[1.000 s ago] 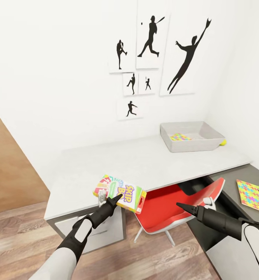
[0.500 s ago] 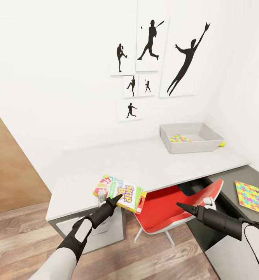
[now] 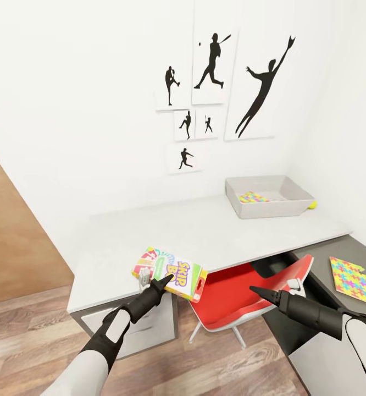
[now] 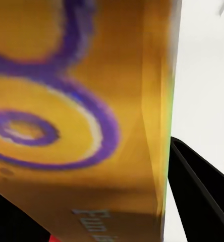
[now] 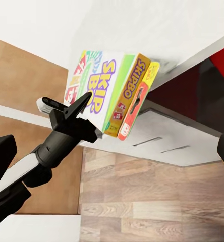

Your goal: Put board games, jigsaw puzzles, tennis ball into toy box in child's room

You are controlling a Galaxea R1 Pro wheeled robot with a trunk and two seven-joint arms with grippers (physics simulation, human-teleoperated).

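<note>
**One game box carried toward the desk, view creeping right**

One board game (image 3: pixel 169 273), the yellow, green and red box, sits clamped in the left gripper (image 3: pixel 153 281) above the near edge of the table (image 3: pixel 166 231), tilted with its lettered face up; the right wrist view shows two fingers pinching it from opposite faces. Rightward, the red-and-white chair (image 3: pixel 243 297) is tucked under the desk, and the right gripper (image 3: pixel 255 290) hangs above it with its fingers spread open, grasping nothing. At the far right corner of the light-grey top stands the toy box (image 3: pixel 268 198), one jigsaw puzzle (image 3: pixel 253 197) already inside, the tennis ball (image 3: pixel 313 204) just beside its right wall. A second jigsaw puzzle (image 3: pixel 354 274) lies on the lower dark-grey section. Over the last second the wall pictures and bin have slid slightly left and downward in the head view while both arms kept their places: the camera is moving, likely the robot closing on the bin for the drop.
</note>
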